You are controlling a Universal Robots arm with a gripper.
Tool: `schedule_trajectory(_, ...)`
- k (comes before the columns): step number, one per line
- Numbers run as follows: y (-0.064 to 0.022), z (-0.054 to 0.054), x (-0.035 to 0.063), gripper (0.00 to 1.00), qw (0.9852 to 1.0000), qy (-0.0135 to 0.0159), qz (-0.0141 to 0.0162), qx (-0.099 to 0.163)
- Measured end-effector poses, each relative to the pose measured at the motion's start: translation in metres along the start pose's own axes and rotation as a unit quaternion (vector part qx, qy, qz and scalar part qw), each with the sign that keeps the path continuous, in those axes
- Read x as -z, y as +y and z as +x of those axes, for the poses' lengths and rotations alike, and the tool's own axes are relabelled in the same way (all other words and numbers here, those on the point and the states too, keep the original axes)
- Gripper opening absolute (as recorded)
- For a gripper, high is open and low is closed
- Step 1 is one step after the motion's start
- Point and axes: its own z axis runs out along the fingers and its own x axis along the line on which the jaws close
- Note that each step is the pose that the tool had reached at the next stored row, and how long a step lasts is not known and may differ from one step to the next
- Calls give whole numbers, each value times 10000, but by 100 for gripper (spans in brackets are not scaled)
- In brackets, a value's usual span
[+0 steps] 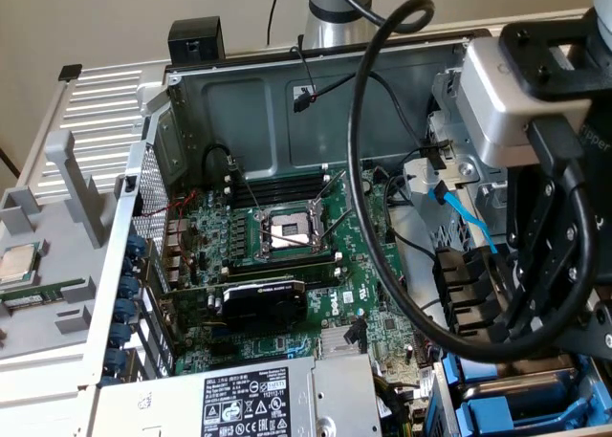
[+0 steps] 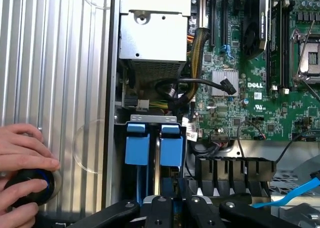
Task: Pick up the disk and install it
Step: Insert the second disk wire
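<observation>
Ribbed silver sheet metal lies beside one open computer case, which rests on its side. Inside it lies one green motherboard, its processor socket open in the middle. One grey power supply with a black label fills the near corner in the exterior view. One black graphics card lies across the board.

The gripper hangs over the drive bay at the exterior view's right, with a thick black cable looping past it. Its black fingers are drawn close together; whether their tips touch anything cannot be told.

Two blue drive carriers stand side by side in the bay just beneath the gripper. The disk is the one in line with the fingers, seated in the bay on edge.

A person's hand rests on the ribbed metal, curled around one black round knob with a blue ring. One small square processor chip lies outside the case at the exterior view's left.
</observation>
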Motion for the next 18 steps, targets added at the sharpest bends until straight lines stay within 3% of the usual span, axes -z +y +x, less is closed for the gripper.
schedule_trajectory(18, -3, -22, -64, 16, 10000, -1, 11, 0)
